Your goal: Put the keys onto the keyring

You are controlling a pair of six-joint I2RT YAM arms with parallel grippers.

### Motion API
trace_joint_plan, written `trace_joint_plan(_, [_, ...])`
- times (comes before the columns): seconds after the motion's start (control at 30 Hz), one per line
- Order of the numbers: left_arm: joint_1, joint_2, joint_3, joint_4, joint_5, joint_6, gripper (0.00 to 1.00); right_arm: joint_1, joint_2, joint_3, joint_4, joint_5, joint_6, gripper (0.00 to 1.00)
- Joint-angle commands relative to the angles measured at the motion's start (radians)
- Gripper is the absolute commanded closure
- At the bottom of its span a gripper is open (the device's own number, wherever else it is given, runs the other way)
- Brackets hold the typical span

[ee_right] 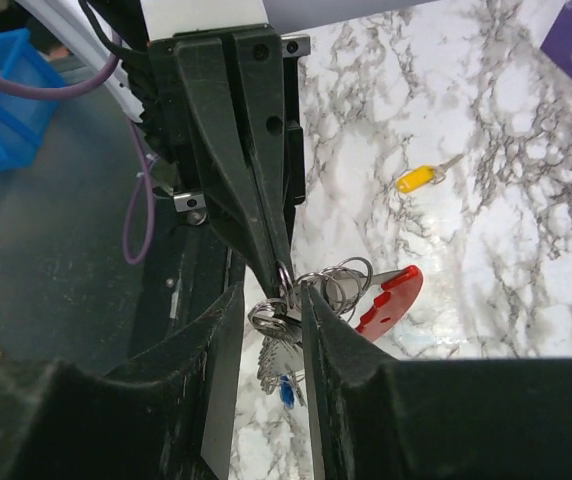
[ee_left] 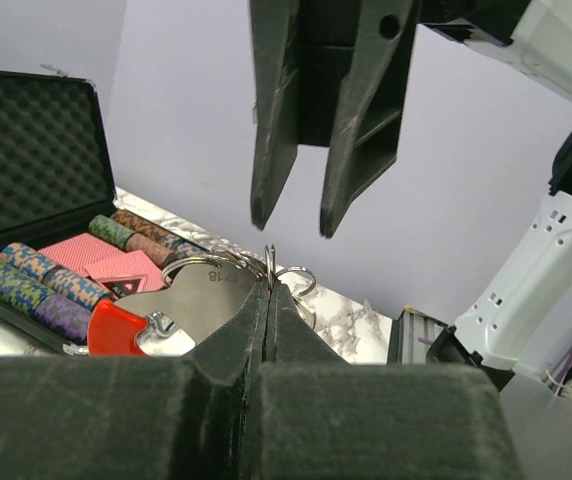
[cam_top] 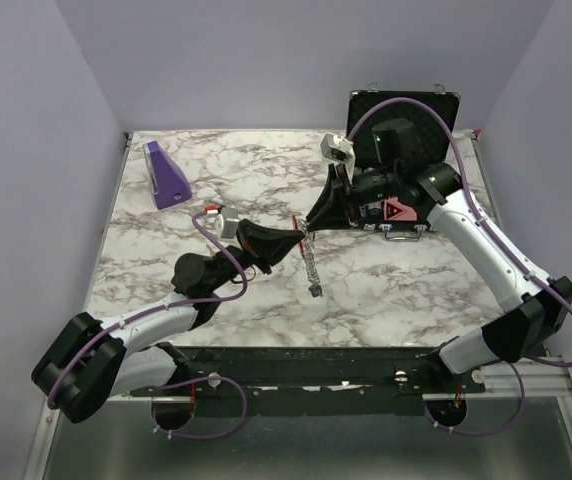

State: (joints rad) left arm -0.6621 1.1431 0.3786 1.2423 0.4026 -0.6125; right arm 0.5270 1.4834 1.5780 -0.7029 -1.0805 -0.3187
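Two grippers are brought together above the middle of the marble table (cam_top: 416,290), where the keyring (ee_left: 198,300) is held off the surface. The left gripper (ee_left: 265,286) is clamped on the keyring: its fingers are pressed together, and thin wire split rings (ee_left: 291,275) are pinched at their tips. A flat silver plate and a red clip (ee_left: 116,328) are seen on the far side of those tips in the left wrist view. The right gripper (ee_left: 294,225) is spread apart, its two fingers set just above the rings with nothing caught between them; in the right wrist view the ring bundle is framed by the gap. A metal chain is hung beneath the rings, with something blue beside it, and in the top view it is seen dangling toward the table. A single yellow-headed key (ee_right: 416,179) is laid on the marble, well apart from the chain. An open black case (cam_top: 406,110) is placed at the far right edge, with poker chips (ee_left: 26,280) stacked in rows inside it. A purple wedge block (cam_top: 166,175) is stood near the far left corner.
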Motion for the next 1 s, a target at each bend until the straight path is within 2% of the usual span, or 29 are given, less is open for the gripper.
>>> trace_joint_plan(0.0, [0.005, -0.003, 0.008, 0.080, 0.051, 0.013, 1.00, -0.001, 0.017, -0.030, 0.043, -0.061, 0.063, 0.64])
trace_joint_plan(0.4, [0.004, 0.017, 0.028, 0.088, 0.050, -0.013, 1.00, -0.001, 0.012, -0.082, 0.060, -0.085, 0.079, 0.69])
trace_joint_plan(0.57, [0.004, 0.030, 0.039, 0.086, 0.051, -0.027, 1.00, -0.001, 0.017, -0.087, 0.075, -0.081, 0.090, 0.75])
trace_joint_plan(0.67, [0.004, 0.033, 0.037, 0.095, 0.051, -0.035, 1.00, 0.001, 0.020, -0.087, 0.082, -0.076, 0.098, 0.83])
trace_joint_plan(0.83, [0.005, 0.032, 0.042, 0.091, 0.054, -0.038, 1.00, 0.001, 0.025, -0.092, 0.085, -0.055, 0.098, 0.84])
trace_joint_plan(0.9, [0.006, 0.035, 0.046, 0.089, 0.054, -0.041, 1.00, 0.001, 0.025, -0.088, 0.083, -0.064, 0.093, 1.00])
trace_joint_plan(0.97, [0.005, 0.035, 0.046, 0.085, 0.053, -0.041, 1.00, -0.001, 0.023, -0.084, 0.076, -0.065, 0.089, 1.00])
